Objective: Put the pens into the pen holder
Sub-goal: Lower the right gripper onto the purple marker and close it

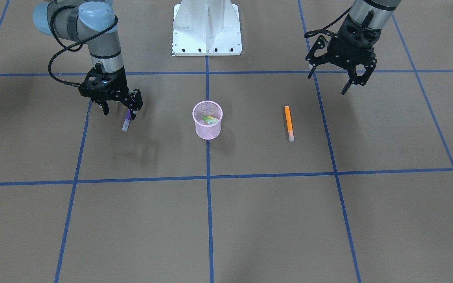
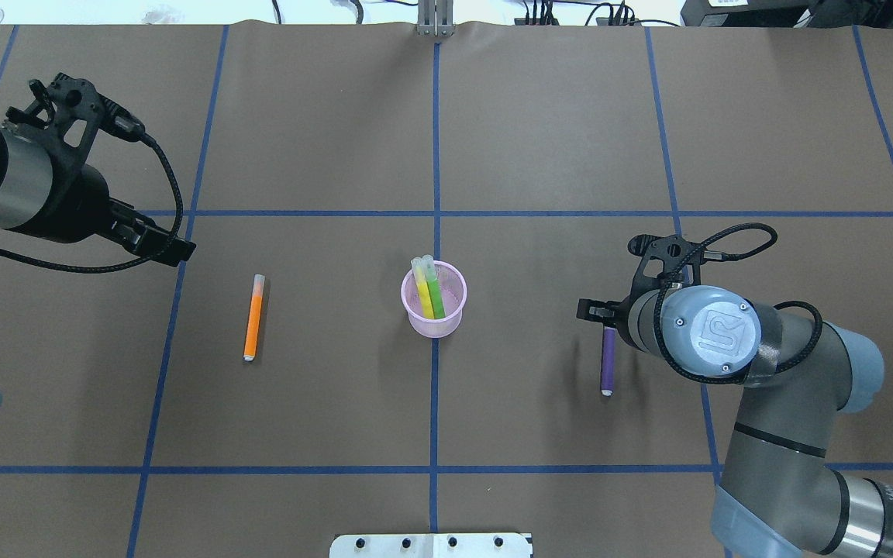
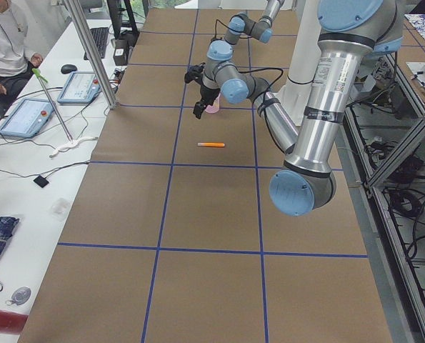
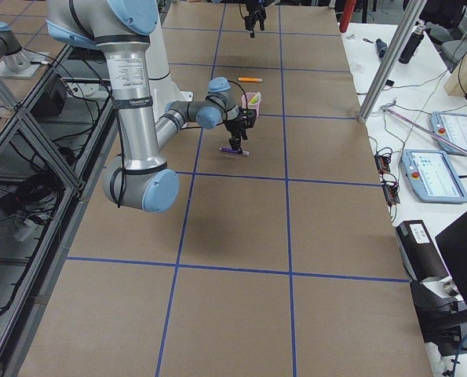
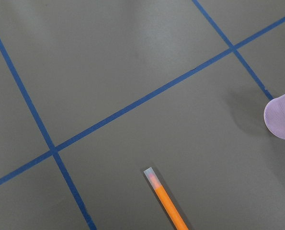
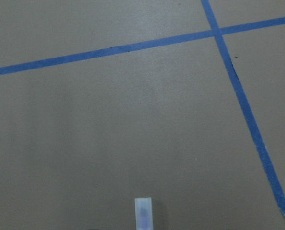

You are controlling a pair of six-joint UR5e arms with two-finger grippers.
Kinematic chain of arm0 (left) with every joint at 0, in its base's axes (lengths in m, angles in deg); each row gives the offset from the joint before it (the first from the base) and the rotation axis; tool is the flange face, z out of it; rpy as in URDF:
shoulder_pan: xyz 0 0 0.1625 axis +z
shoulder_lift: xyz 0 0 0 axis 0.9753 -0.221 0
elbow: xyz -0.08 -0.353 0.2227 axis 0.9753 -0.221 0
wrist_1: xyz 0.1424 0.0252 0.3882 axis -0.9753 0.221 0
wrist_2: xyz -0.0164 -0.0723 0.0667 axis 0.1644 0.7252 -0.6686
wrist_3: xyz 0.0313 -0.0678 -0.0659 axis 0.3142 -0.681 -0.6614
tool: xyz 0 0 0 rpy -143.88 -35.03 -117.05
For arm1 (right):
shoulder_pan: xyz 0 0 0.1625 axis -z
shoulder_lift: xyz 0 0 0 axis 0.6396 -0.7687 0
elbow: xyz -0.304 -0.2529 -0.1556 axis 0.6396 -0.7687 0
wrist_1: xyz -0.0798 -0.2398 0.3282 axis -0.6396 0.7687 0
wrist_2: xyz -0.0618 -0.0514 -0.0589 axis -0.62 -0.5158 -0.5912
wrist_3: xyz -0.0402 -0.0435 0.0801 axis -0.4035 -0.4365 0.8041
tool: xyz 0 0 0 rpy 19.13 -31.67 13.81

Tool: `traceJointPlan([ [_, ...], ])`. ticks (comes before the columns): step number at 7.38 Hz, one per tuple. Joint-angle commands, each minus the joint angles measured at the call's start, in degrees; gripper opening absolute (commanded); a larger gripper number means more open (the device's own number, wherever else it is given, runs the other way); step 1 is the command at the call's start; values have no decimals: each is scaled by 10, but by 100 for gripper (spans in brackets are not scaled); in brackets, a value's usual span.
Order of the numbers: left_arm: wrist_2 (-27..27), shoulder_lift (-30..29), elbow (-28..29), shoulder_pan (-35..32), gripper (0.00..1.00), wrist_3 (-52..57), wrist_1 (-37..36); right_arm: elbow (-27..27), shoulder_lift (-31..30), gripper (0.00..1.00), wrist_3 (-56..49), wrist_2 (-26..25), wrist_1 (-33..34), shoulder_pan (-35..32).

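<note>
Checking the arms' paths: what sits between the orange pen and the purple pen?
The holder, holding the yellow pen and green pen; otherwise only table, clearest in the overhead view.

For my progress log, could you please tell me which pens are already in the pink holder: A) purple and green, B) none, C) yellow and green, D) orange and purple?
C: the yellow pen and green pen stand inside the pen holder; the orange pen and purple pen are outside it.

two pens (image 2: 429, 288) stand in the holder (image 2: 453, 316); a third pen (image 2: 254, 318) lies left of it, a fourth (image 2: 608, 361) right.
</note>
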Motion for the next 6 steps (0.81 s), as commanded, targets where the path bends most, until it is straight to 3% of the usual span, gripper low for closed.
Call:
traceJointPlan([
  [1, -2, -1, 0, 1, 100, -1, 0, -18, 3, 77, -1, -2, 0, 9],
  [4, -2, -1, 0, 2, 100, -1, 0, -18, 1, 67, -1, -2, 0, 20],
  [6, -2, -1, 2, 2, 100, -1, 0, -19, 2, 54, -1, -1, 1, 23],
])
